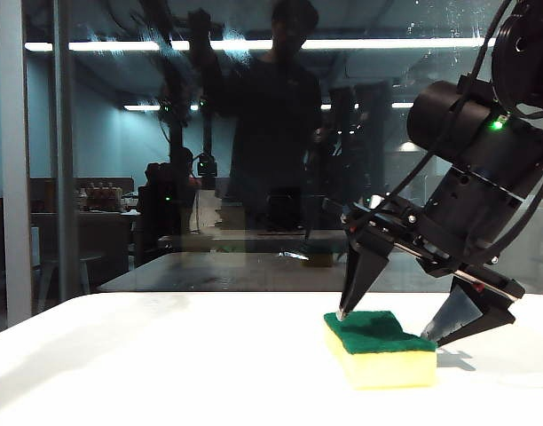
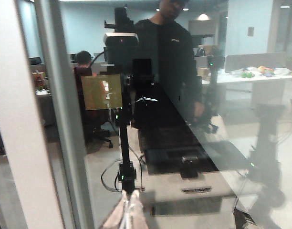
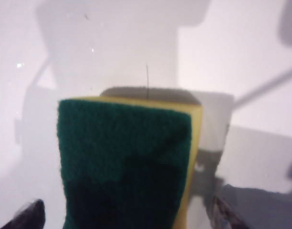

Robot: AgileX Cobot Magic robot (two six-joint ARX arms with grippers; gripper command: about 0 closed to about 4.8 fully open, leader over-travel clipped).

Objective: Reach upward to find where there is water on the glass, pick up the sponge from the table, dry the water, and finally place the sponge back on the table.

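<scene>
Sponge (image 1: pixel 380 348) sits flat on the white surface (image 1: pixel 165 364), green scouring side up over yellow foam, down at about five o'clock in the exterior view. And look at the right pincer (image 1: pixel 398 326): it is angled down over the block with its two dark fingers spread wide, one fingertip (image 1: pixel 342 311) right at the sponge's far left corner, the other off the near right end, neither one pinching the foam. From the right wrist camera the sponge (image 3: pixel 127 167) fills the lower middle, with both fingertips showing at the bottom corners, well apart on either side of it.

Behind the surface stands the glass (image 1: pixel 254 133), dark and mirror-like, with a grey frame bar (image 1: pixel 14 177) at nine o'clock and a dark figure reflected at twelve. Faint pale water (image 1: pixel 431 31) speckles show up at one o'clock.

Left pincer (image 2: pixel 129 210) pokes in at six o'clock of its wrist view, tips pressed close together, holding nothing, pointing at the glass (image 2: pixel 222 124).
</scene>
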